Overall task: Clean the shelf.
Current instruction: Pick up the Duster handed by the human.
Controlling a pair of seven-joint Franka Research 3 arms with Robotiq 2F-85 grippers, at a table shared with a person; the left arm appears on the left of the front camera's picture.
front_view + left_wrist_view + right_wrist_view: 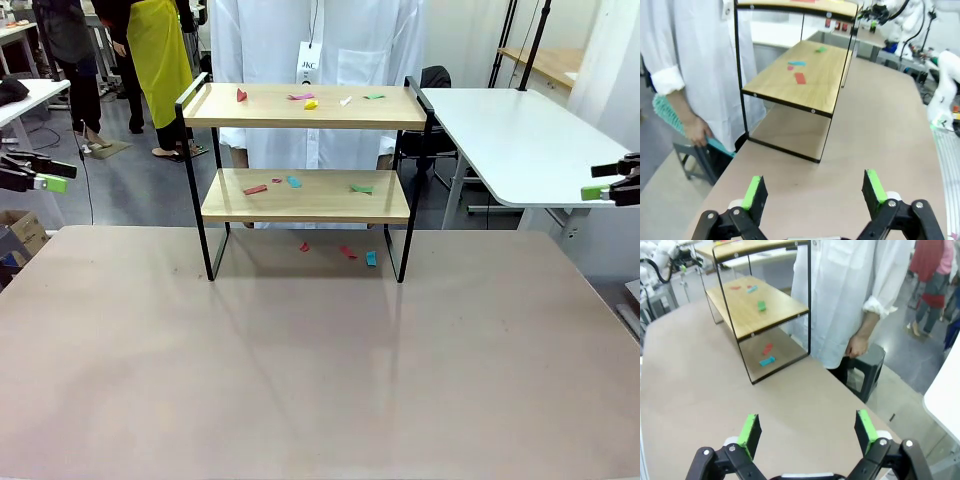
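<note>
The shelf stands well ahead of and between the left gripper and right gripper, both spread wide, empty; a careless reach might snag its thin frame, tipping it

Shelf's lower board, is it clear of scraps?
No, a red scrap, a blue scrap and a green scrap lie on the lower board of the shelf.
</note>
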